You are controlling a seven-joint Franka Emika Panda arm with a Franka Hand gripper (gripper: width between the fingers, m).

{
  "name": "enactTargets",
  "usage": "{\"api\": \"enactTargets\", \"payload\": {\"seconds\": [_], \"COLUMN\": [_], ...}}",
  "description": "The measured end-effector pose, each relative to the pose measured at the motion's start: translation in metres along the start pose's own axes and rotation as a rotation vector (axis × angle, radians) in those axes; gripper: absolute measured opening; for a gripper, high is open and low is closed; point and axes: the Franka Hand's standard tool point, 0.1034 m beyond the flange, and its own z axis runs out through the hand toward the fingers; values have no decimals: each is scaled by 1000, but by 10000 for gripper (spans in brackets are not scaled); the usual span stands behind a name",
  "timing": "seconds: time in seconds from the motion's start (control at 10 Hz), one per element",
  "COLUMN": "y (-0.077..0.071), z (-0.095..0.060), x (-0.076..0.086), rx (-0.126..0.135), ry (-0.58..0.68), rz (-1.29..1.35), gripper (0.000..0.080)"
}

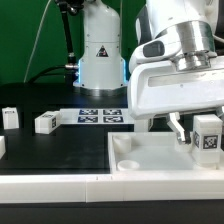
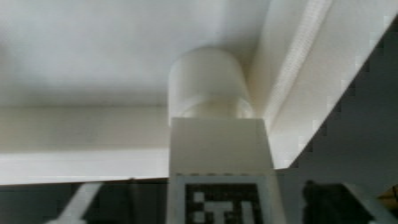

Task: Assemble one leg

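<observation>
My gripper (image 1: 200,135) is opening around a leg (image 1: 207,136), a small white post with a black-and-white tag. The leg stands upright on the exterior view's right part of the white tabletop (image 1: 100,160). In the wrist view the leg (image 2: 217,150) runs from between my dark fingers (image 2: 338,203) up to the tabletop's round corner socket. That end sits close to the tabletop's edge (image 2: 294,70). It rests on the tabletop. An open round corner socket (image 1: 128,163) lies to the left of the leg.
Two loose legs (image 1: 45,122) (image 1: 10,117) stand on the black table at the exterior view's left, and a third white part (image 1: 2,147) sits at the left edge. The marker board (image 1: 100,114) lies behind them, in front of the arm's base (image 1: 100,55).
</observation>
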Motion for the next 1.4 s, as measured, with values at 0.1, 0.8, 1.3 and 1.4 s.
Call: {"api": "enactTargets", "payload": {"seconds": [0.1, 0.8, 1.3, 1.4], "y": [0, -2, 8, 5], "z": [0, -9, -19, -12], "x": [0, 10, 25, 16], "rx": [0, 4, 2, 17], "ry": [0, -4, -43, -158], "rz": [0, 0, 13, 17], "gripper": [615, 649, 649, 649]}}
